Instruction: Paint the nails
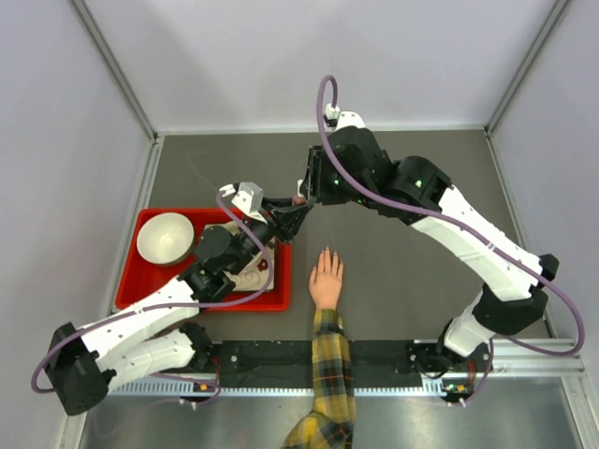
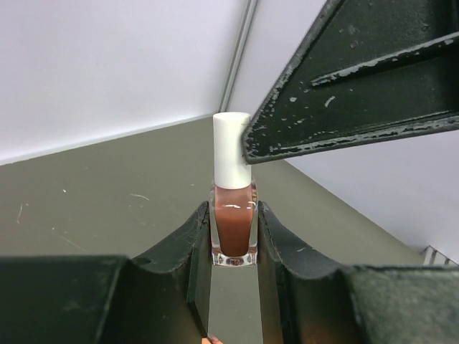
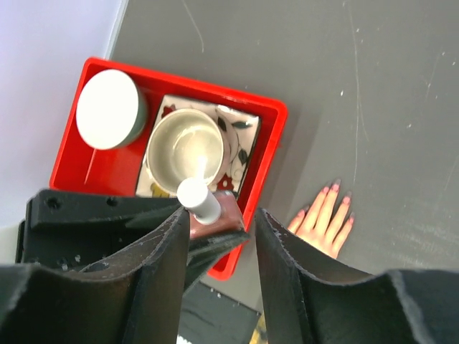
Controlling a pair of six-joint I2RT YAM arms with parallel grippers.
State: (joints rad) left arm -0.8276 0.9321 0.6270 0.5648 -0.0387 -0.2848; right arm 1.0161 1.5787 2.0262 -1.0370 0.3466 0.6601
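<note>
Top view: left tool (image 1: 292,210) reaches out over the red tray (image 1: 134,277) and grips a small nail polish bottle (image 1: 298,200) in the air. The right tool (image 1: 307,192) meets it from the far side. A person's hand (image 1: 327,279) lies palm down on the grey bench (image 1: 206,168) just right of the tray, fingers pointing away from the arm bases. A yellow-and-dark plaid sleeve (image 1: 329,374) runs back to the near edge. A white bowl (image 1: 166,237) sits in the tray's far left corner.

Left wrist view: the left tool is clenched on the glass body of the bottle, which stands upright. The polish is brown-red and the tall white cap (image 2: 231,149) stands clear above the fingers. One right-tool finger sits against the cap's right side.

Right wrist view: the right tool's jaws are partly open, with the cap just by one finger and not pinched. Below, the nails (image 3: 335,188) show as tiny pinkish spots at the tips of slightly spread fingers, on the bench near the tray's corner and apart from it. They are too small to tell if they are coated. The tray also holds a cream cup (image 3: 188,149) on a flowered square plate (image 3: 242,135).
</note>
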